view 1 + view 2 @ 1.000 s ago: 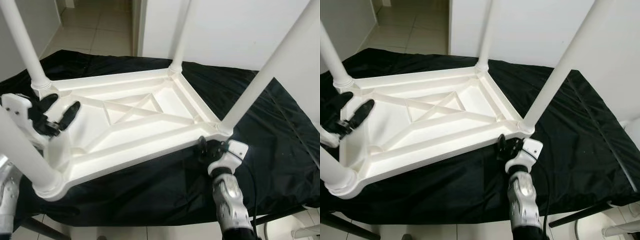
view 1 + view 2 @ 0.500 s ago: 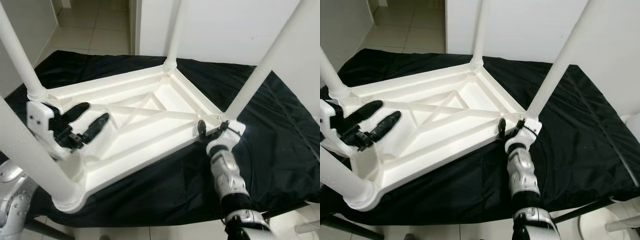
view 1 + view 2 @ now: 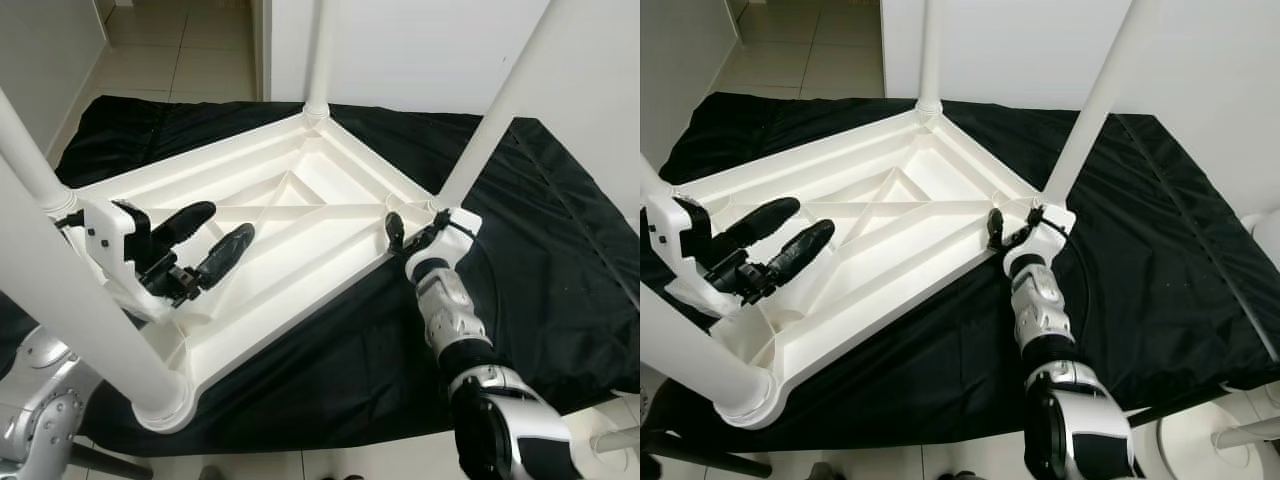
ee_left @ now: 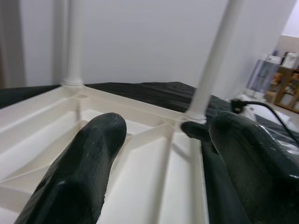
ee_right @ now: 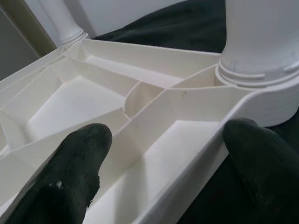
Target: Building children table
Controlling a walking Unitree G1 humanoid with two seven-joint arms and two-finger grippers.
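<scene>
The white plastic children's table point(image 3: 300, 215) lies upside down on a black cloth point(image 3: 560, 260), its round legs pointing up. My left gripper point(image 3: 222, 225) is open and hovers over the ribbed underside near the near-left leg point(image 3: 80, 300), with nothing between its fingers point(image 4: 84, 177). My right gripper point(image 3: 412, 232) is open at the near-right corner beside the leg point(image 3: 500, 100). In the right wrist view the table's rim point(image 5: 187, 186) runs between its two fingers point(image 5: 70, 172), one inside the frame and one outside over the cloth.
The cloth covers a low platform whose near edge drops to tiled floor point(image 3: 190, 50). A white wall point(image 3: 420, 50) stands close behind the table. A white rounded object point(image 3: 1240, 440) sits on the floor at the lower right. A shelf with bottles point(image 4: 280, 70) is far off.
The view has shifted. My left gripper has come in over the table's underside. My right gripper has shifted slightly at the near-right corner and now straddles the rim.
</scene>
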